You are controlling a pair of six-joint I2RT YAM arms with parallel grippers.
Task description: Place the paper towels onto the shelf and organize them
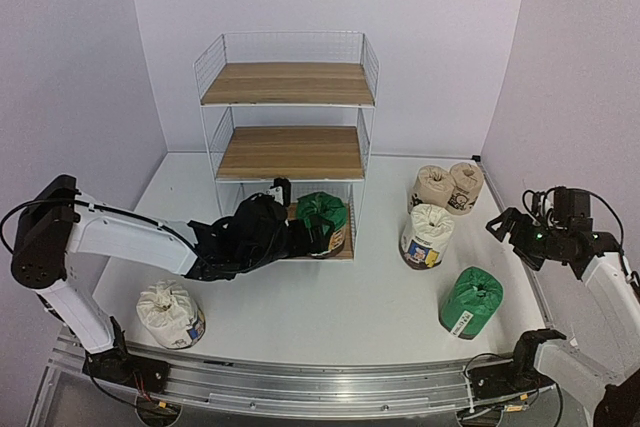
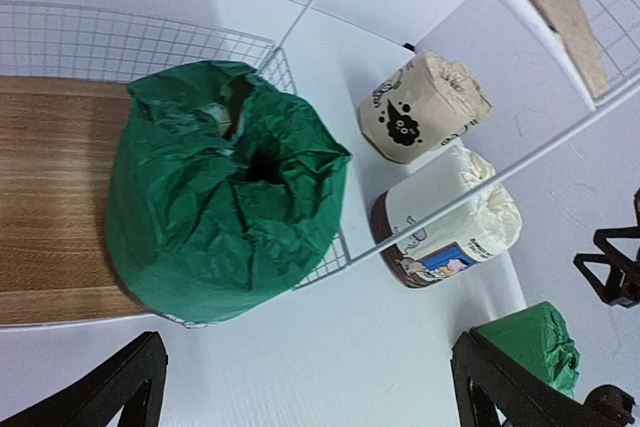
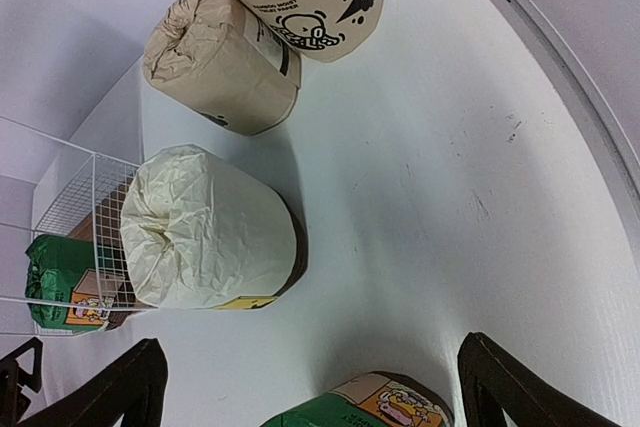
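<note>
The shelf [image 1: 290, 152] stands at the back centre; its top and middle boards are bare. One green paper towel roll [image 1: 322, 219] stands on the right of the bottom board [image 2: 50, 187], and it also shows in the left wrist view [image 2: 220, 207]. My left gripper [image 1: 308, 237] is open and empty just in front of that roll [image 2: 310, 397], not touching it. My right gripper [image 1: 508, 230] is open and empty at the right [image 3: 315, 387], above the second green roll [image 1: 470, 300]. A white roll [image 1: 427, 235] and two tan rolls [image 1: 432, 187] [image 1: 466, 185] stand right of the shelf. Another white roll [image 1: 170, 313] sits at the front left.
The shelf's white wire side panel [image 2: 330, 247] stands between the shelved green roll and the rolls on the right. Purple walls close in the white table [image 1: 330, 317] on three sides. A metal rail [image 1: 300, 377] runs along the near edge.
</note>
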